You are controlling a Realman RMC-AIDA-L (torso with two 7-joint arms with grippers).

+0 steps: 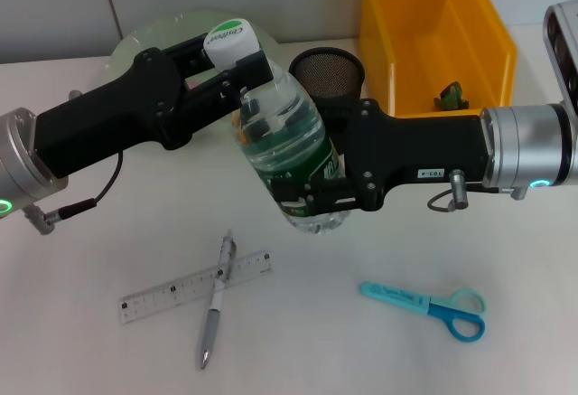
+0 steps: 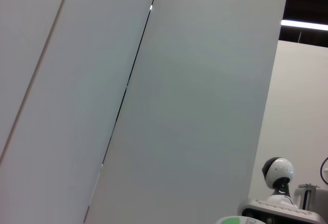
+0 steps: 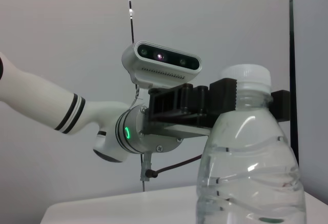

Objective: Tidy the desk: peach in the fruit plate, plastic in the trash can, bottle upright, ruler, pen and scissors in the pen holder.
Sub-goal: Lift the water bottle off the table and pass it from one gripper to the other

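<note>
The water bottle (image 1: 287,133) stands tilted above the desk (image 1: 81,359), held by one gripper; the left gripper (image 1: 237,71) is clamped around its neck just under the white cap (image 1: 228,37), and the right gripper (image 1: 312,198) is open around its lower body over the green label, so the base and much of the label are hidden behind black fingers; the writing on the cap is too blurred to read, and so is the label's. A small white tag on the right arm carries dark characters that I cannot make out. The mesh pen holder (image 1: 327,71) sits behind the bottle, half covered by it and by the right arm; the pale green fruit plate (image 1: 172,26) is mostly hidden behind the left arm; the yellow bin (image 1: 433,33) is cut off at the top edge and holds a small greenish item too small to identify. On the near desk the pen (image 1: 217,297) lies across the clear ruler (image 1: 181,288), touching it; the blue scissors (image 1: 429,303) lie well apart to the right, the print on the blade sheath unreadable. The left wrist view shows mostly wall panels.
</note>
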